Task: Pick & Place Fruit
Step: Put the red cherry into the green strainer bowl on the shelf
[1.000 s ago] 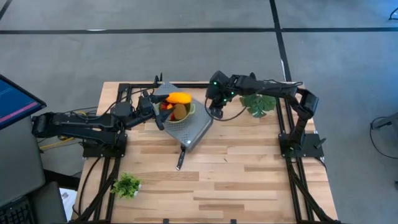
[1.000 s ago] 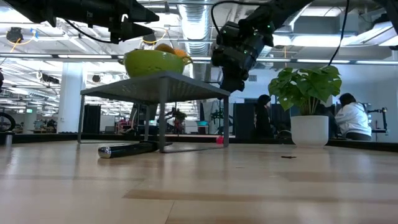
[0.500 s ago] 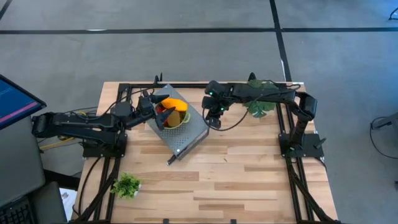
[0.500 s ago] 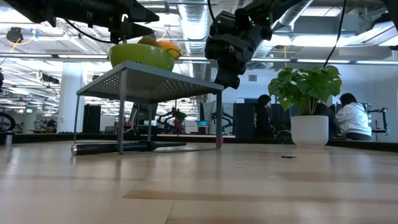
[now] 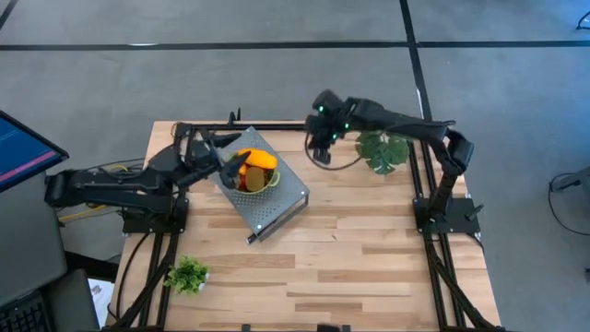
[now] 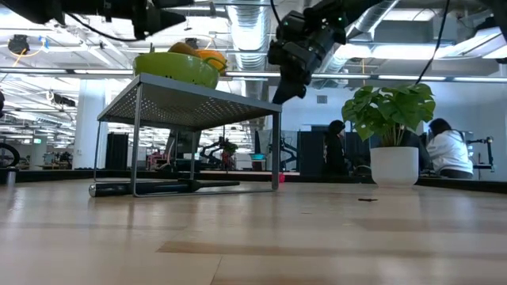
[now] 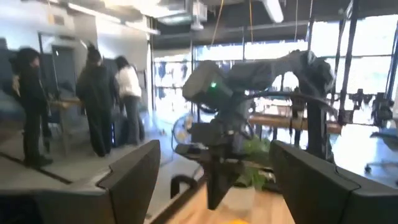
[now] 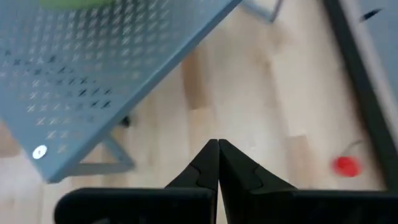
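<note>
A green bowl (image 5: 259,181) holding the fruit (image 5: 257,160), a long yellow-orange piece among red and brown ones, stands on a grey perforated shelf (image 5: 273,202) at the table's far middle. In the low view the bowl (image 6: 176,70) sits on the shelf top (image 6: 198,107). A small red fruit (image 8: 346,165) lies on the table near its far edge. My left gripper (image 5: 224,159) hovers open just left of and above the bowl (image 6: 162,14), nothing between its fingers (image 7: 134,180). My right gripper (image 5: 320,157) hangs shut above the table, right of the shelf (image 6: 283,93) (image 8: 217,149).
A black-handled knife (image 6: 142,188) lies on the table under the shelf. A potted leafy plant (image 5: 383,152) stands at the far right and a small green plant (image 5: 187,274) at the near left. The near half of the table is bare wood (image 5: 350,267).
The shelf with the bowl has slid toward the table's left and turned a little, the knife going along under it. My right gripper, shut, first stood at the shelf's right edge, then rose and drew back toward the far edge. My left gripper has risen slightly.
</note>
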You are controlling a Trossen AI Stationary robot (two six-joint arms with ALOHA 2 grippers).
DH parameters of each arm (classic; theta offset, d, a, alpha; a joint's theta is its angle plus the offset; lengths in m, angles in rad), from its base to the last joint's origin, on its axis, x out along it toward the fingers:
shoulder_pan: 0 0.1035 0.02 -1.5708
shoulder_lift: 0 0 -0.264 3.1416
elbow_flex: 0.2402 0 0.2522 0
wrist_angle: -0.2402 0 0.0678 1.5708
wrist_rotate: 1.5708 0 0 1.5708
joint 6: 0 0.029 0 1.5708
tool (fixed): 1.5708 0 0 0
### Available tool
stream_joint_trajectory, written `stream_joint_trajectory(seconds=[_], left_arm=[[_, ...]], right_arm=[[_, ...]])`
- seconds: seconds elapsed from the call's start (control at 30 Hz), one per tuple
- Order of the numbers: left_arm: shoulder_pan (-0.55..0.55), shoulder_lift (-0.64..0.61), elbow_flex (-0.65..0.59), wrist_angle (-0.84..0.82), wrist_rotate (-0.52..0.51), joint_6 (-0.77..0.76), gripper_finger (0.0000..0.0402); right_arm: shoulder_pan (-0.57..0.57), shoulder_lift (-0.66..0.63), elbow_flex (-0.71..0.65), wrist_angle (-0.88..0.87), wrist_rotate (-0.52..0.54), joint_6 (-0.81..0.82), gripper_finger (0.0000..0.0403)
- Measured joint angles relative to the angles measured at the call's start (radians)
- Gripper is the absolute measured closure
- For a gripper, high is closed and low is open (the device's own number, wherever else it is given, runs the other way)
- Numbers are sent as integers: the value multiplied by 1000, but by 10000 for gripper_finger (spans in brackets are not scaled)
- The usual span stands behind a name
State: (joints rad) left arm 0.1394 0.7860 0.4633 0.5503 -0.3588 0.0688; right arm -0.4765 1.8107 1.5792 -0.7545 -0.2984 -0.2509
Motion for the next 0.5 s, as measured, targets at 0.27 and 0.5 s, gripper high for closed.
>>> stream_joint_trajectory(seconds=[0.27, 0.5], left_arm=[[0, -90, 0, -94, -77, 36, 122], [0, -145, 0, -166, -94, 56, 141]], right_arm=[[-202, 83, 74, -32, -13, -143, 403], [-277, 308, 237, -152, -19, -162, 401]])
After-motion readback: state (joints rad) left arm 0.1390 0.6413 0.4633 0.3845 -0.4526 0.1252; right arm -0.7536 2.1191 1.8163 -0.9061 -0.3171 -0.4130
